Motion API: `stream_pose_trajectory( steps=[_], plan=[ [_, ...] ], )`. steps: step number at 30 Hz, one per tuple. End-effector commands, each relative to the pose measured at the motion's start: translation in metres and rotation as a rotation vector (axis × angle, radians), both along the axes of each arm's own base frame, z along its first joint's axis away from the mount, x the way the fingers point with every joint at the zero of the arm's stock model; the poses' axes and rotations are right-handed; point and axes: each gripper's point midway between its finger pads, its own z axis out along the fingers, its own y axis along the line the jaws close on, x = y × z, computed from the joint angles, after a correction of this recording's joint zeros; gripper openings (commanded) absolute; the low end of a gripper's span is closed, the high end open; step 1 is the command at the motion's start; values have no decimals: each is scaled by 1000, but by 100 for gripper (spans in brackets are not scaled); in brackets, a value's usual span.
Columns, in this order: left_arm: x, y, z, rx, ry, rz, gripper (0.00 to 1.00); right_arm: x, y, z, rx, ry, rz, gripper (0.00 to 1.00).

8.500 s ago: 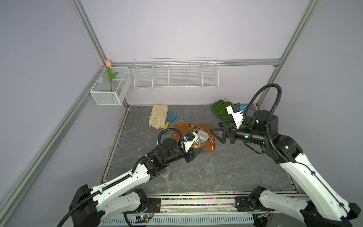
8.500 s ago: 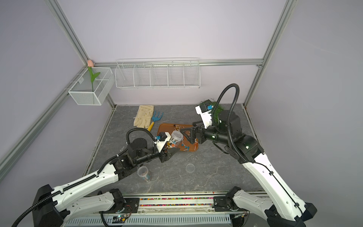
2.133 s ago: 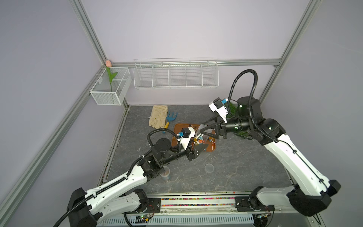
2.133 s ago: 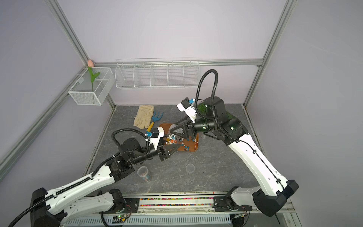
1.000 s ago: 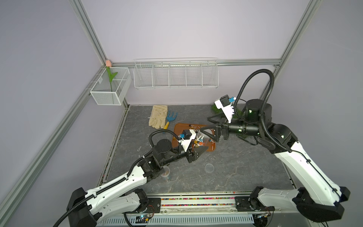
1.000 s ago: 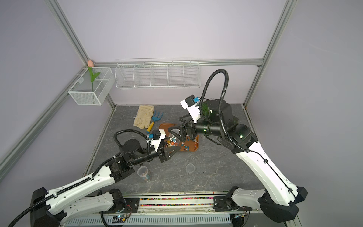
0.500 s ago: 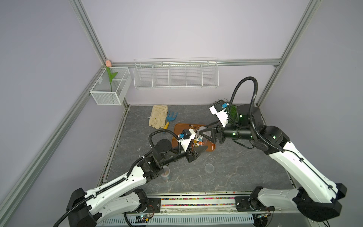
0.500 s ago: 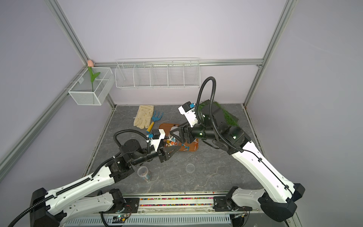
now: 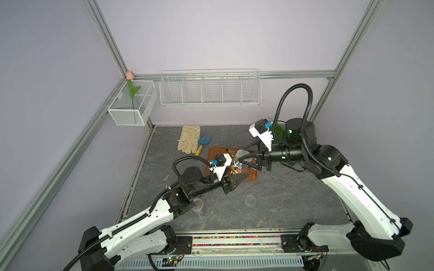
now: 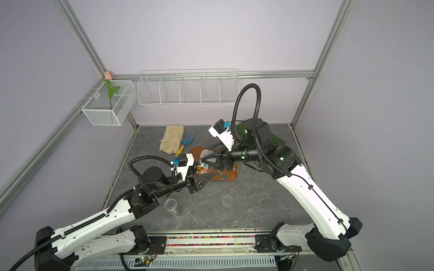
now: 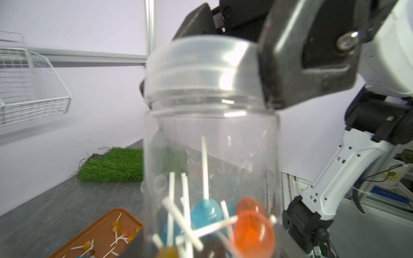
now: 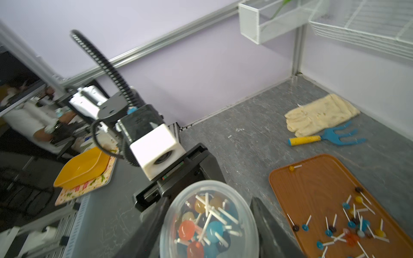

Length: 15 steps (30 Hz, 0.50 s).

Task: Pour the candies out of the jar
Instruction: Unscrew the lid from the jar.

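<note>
Showed, in the left wrist view alone, a finger (image 11: 308, 62) of the right hand (image 9: 243, 160) closed against the translucent round lid (image 11: 201, 73) of a clear plastic jar (image 11: 210, 156). Looked, from the right wrist, through that lid onto tiny blue, orange, brown lollipop candies (image 12: 201, 227). Gripped the jar's base in the narrow left hand (image 9: 237, 173) over a brown rectangular tray (image 12: 312, 185), a clear lid and another clear jar on the grey counter (image 9: 281, 199) in front. Pointed lid-first at the right hand.

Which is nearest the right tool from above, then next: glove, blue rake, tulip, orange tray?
1. Orange tray, down by the right tool.
2. Blue rake, behind the tray.
3. Glove, just past the rake.
4. Tulip, in the far corner basket.
</note>
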Motion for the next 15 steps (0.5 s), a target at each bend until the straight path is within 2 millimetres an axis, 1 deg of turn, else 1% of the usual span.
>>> stream_pose_trajectory(
  steps=[1, 5, 6, 7, 8, 9, 10, 12, 15],
  plan=[
    [-7, -6, -1, 25, 32, -53, 36, -43, 0, 42, 124, -189, 284, 52],
    [-5, -5, -1, 22, 25, -37, 36, -37, 5, 31, 93, -147, 283, 50],
    [-4, -5, 0, 20, 22, -34, 37, -35, 6, 28, 90, -136, 277, 51],
    [-4, -5, 0, 21, 20, -31, 36, -34, 7, 27, 88, -128, 271, 56],
    [-3, -5, 1, 19, 17, -29, 36, -32, 7, 25, 84, -122, 257, 70],
    [-3, -4, 1, 18, 15, -25, 36, -29, 7, 25, 84, -117, 239, 87],
    [-2, -4, 1, 18, 13, -20, 36, -27, 6, 26, 87, -119, 218, 99],
    [-1, -3, 1, 18, 9, -7, 36, -21, 4, 31, 100, -127, 156, 90],
    [1, 0, -2, 23, 7, 11, 37, -16, -2, 38, 114, -123, 81, 89]
  ],
)
